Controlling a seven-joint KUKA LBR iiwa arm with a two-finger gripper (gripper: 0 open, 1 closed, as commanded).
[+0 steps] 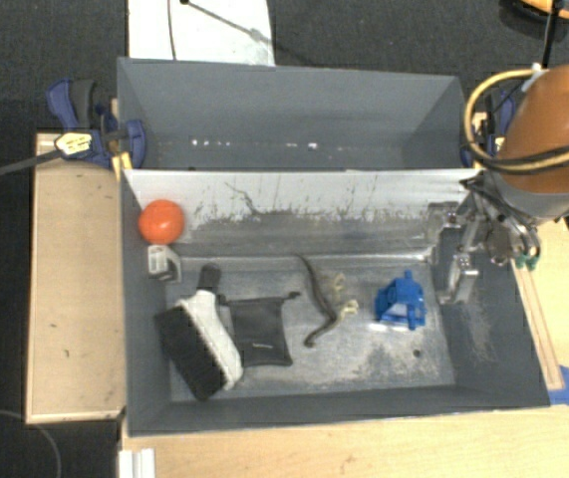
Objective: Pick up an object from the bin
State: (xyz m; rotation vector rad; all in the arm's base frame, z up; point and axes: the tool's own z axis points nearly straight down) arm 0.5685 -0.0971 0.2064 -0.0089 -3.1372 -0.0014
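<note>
Gripper low at the right end of the bin, beside a small blue thing.
Camera view: the fingers stand apart with nothing between them. The blue thing (crumpled, its shape hard to read) lies on the floor just beside them, toward the view's left, outside their gap. Farther left lie a dark rubbery strip, a black pouch, a black-and-white brush and an orange ball.
</note>
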